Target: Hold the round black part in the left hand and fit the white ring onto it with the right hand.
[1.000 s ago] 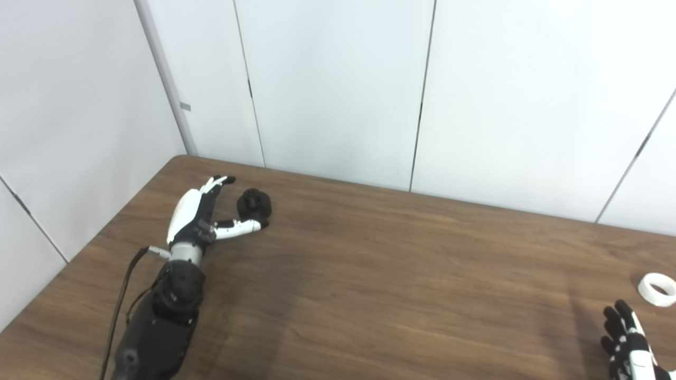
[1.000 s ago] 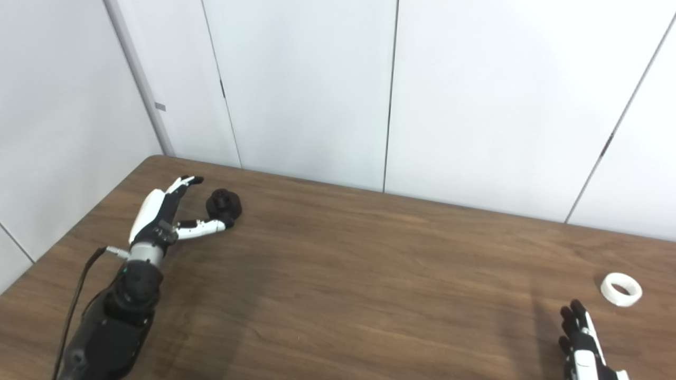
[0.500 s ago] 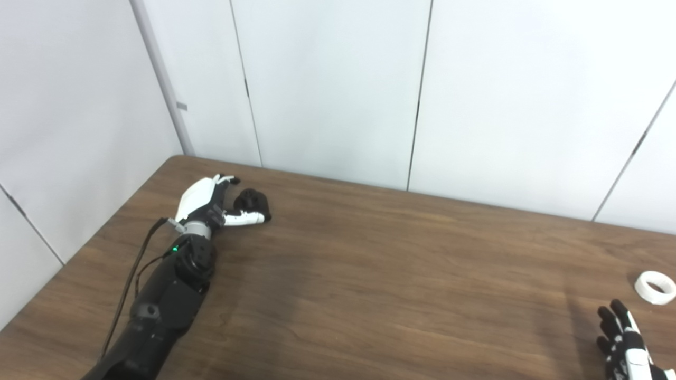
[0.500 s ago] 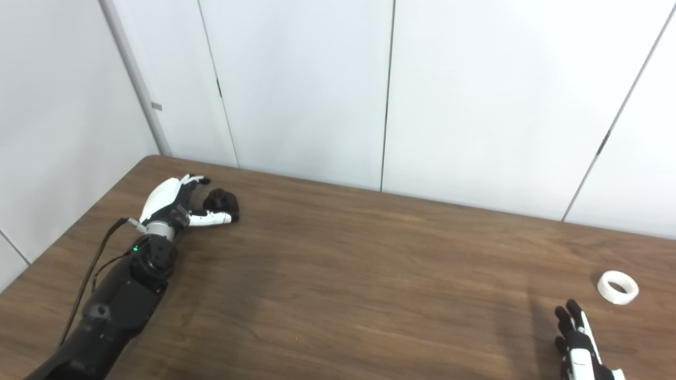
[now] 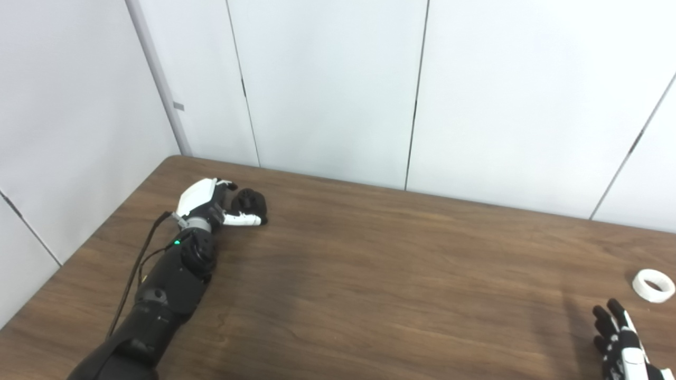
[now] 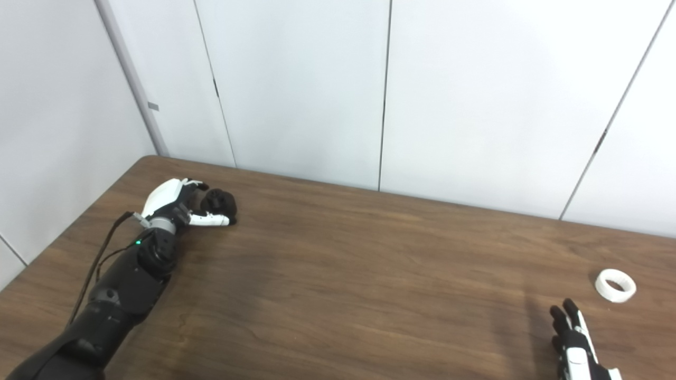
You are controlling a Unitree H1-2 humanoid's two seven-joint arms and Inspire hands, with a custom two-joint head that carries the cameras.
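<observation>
left hand (image 5: pixel 208 203) cupping round black part (image 5: pixel 249 201)

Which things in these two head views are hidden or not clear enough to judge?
- Left hand: whether it already grips the round black part cannot be told; black fingers merge with the black part, both views.
- Right hand: palm and wrist cut off by the bottom edge.
- White ring: too small for surface detail.
- Black part's underside: hidden against the table.

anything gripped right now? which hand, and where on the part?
Left hand curls around the black part's sides on the table; a firm grip can't be told. Right hand is open, short of the white ring.
</observation>
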